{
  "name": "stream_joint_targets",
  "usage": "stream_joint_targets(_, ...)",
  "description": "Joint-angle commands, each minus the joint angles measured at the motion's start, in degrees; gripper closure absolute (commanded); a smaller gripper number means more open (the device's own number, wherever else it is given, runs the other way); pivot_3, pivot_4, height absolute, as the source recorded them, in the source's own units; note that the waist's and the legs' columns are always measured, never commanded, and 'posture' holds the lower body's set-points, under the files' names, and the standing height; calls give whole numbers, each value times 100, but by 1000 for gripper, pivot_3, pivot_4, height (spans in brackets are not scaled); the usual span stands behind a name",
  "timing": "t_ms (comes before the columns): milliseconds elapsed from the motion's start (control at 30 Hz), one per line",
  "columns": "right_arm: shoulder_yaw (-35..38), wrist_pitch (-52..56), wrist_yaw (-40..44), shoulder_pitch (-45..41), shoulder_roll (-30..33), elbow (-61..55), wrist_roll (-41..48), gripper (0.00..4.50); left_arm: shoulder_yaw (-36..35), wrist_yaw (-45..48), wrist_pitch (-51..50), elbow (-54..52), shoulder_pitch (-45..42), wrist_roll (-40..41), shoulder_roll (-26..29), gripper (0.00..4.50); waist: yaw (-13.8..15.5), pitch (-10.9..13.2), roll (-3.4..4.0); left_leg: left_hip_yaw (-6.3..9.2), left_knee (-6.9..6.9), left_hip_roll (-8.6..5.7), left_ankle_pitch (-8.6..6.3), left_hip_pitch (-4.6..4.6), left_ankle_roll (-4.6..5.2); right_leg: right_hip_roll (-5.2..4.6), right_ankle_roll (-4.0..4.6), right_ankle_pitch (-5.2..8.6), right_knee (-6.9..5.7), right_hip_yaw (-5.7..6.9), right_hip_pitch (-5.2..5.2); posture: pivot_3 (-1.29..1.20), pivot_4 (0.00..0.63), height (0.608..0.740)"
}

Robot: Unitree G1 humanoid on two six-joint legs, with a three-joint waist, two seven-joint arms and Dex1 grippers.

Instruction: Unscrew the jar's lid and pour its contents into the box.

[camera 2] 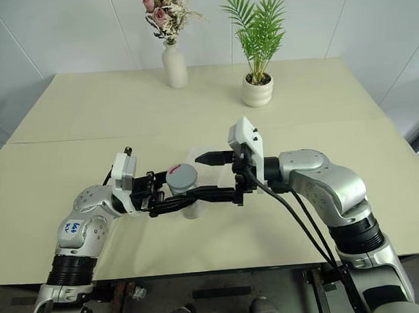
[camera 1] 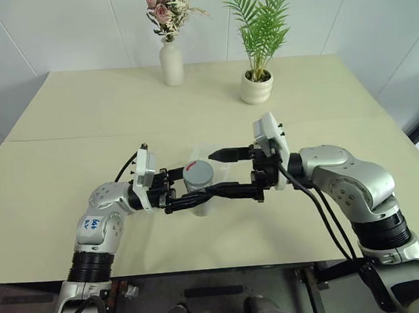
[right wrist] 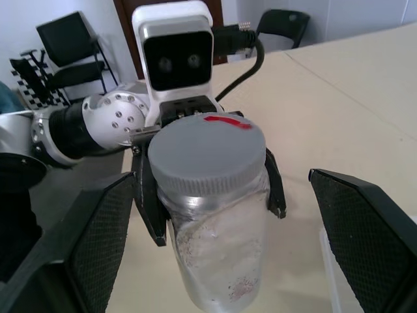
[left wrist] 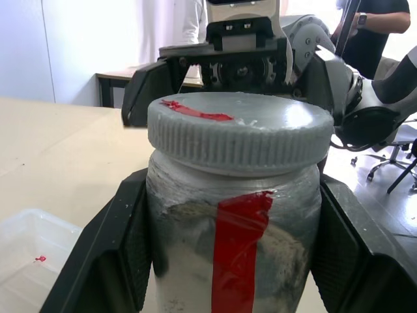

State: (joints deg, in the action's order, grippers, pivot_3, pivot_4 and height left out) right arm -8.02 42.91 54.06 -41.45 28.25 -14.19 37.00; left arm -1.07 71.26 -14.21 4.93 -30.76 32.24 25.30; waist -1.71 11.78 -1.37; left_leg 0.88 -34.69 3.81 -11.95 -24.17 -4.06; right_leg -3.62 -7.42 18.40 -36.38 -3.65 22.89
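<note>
The left end effector [camera 1: 175,193] clamps the jar [camera 1: 200,198] upright above the worktop [camera 1: 63,139]; the right end effector [camera 1: 222,173] stands spread, flanking the lid [camera 1: 198,173] with gaps either side.

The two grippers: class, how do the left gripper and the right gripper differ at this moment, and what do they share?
The left gripper is shut on the jar, gripping its body below the lid; the right gripper is open and holds nothing. The left gripper's fingers press the jar's sides; the right gripper's fingers stand apart from it on either side. Both have two black fingers and face each other across the jar.
</note>
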Motion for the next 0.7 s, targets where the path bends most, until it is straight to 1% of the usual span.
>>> stream_joint_targets(33,-50,-33,-126,-173,-206,-149,-7,53,-45,-5,60,-219,5,67,-5,1756,-4,0,0,0,1,0,0,0,0,0,0,0,0,0,0,0,150,740)
stream_joint_targets(433,-117,-128,-226,-336,-548,1,-163,53,-45,-22,78,-226,18,73,-24,1756,2,0,0,0,1,0,0,0,0,0,0,0,-2,0,0,0,150,740)
stream_joint_targets(700,-35,-173,-243,-357,-498,138,-290,53,-44,-24,90,-222,24,77,-34,1756,4,0,0,0,1,0,0,0,0,1,1,0,-2,0,0,0,150,740)
